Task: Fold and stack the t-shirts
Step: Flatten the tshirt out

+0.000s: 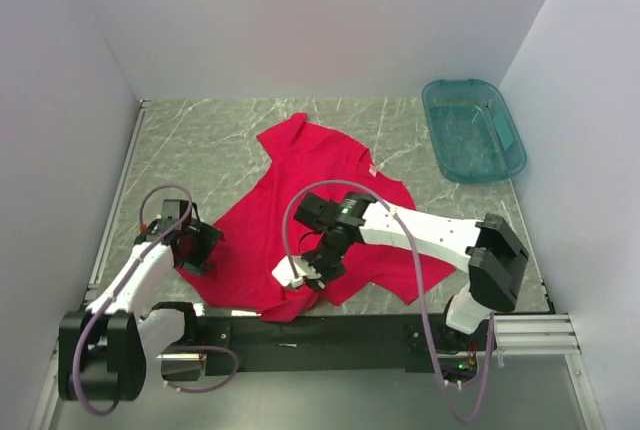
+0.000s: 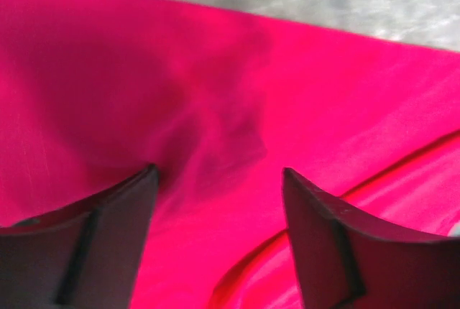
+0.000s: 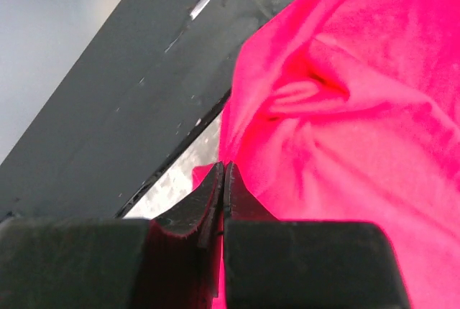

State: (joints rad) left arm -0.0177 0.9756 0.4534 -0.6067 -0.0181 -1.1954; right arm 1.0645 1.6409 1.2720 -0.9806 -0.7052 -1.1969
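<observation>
A red t-shirt (image 1: 300,185) lies spread and rumpled on the marble table (image 1: 200,135). My left gripper (image 1: 203,248) hovers over the shirt's left edge. In the left wrist view it is open (image 2: 219,172), with smooth red cloth (image 2: 215,72) between and beneath its fingers. My right gripper (image 1: 312,280) is at the shirt's near hem. In the right wrist view its jaws are pressed together (image 3: 223,165) on the edge of the red cloth (image 3: 374,108), which bunches into folds just past the fingertips.
A teal plastic bin (image 1: 472,130) stands at the back right. The black mounting rail (image 1: 330,330) runs along the table's near edge, close to the right gripper (image 3: 144,86). White walls close in the left, back and right.
</observation>
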